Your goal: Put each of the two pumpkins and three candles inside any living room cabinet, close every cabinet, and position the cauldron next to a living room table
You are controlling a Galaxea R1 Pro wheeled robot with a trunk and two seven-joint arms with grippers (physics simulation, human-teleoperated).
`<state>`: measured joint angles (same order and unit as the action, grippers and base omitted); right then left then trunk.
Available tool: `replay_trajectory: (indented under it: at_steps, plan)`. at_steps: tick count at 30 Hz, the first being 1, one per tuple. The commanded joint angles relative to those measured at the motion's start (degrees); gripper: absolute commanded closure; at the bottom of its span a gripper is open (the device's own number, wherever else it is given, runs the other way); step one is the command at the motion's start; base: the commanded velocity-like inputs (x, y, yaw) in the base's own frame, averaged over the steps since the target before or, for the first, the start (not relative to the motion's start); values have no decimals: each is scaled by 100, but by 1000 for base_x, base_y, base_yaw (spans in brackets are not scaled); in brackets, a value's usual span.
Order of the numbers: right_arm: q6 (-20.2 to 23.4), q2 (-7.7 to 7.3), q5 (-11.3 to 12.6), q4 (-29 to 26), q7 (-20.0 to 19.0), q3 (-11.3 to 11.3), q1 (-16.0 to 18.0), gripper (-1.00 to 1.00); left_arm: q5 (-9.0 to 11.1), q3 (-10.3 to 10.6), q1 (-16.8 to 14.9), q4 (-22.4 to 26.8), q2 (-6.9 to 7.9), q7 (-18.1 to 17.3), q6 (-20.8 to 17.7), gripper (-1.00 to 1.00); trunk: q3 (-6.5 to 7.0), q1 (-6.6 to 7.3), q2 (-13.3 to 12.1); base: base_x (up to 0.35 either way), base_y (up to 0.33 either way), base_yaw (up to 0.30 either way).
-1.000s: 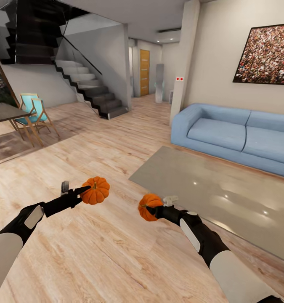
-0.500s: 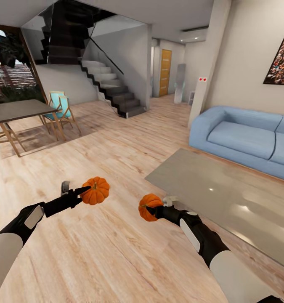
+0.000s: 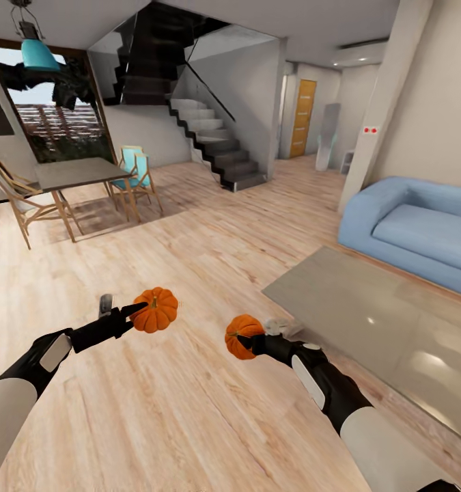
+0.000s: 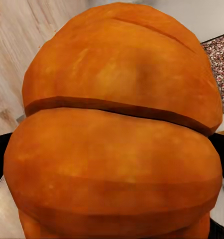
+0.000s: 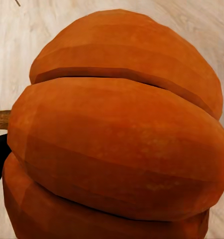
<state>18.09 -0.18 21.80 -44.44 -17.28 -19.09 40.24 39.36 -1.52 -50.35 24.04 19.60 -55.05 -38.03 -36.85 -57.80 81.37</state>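
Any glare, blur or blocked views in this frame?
Head view: sharp and evenly lit, with bright glints on the grey coffee table. Left wrist view: the left pumpkin sits so close it blocks nearly everything. Right wrist view: likewise, the right pumpkin covers most of the frame.

Bright, even indoor light fills the head view, with daylight coming from the window (image 3: pixel 59 116) at the far left. Pale glare spots sit on the grey coffee table. Shadows are soft under the dining table (image 3: pixel 73 172). Edges look slightly stretched. Both wrist views are softly blurred, possibly from closeness.
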Motion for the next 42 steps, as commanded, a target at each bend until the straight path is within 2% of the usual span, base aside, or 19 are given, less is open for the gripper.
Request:
replay_trajectory:
  at_steps: [1,19,26,30,35,42]
  plan:
    - [2,1,17,-3,5,1,1,100,36,-15,-1,4,0,-6,-20,100,1,0,0,0,0,286]
    - [2,-5,17,-8,3,1,1,100,36,-15,-1,4,0,-6,-20,100,1,0,0,0,0,281]
    - [-6,-17,26,-12,-5,1,1,100,36,-15,-1,4,0,-6,-20,100,1,0,0,0,0,43]
    - [-140,-14,26,116,105,-16,-5,100,-202,148,117,-136,51,56,177,100,1,0,0,0,0,0]
    - [-45,7,-29,99,46,-14,-30,100,-243,224,284,-95,100,56,346,100,8,0,0,0,0,61]
    - [-26,18,-44,68,15,-8,-37,100,-262,248,516,-67,105,56,434,100,34,0,0,0,0,245]
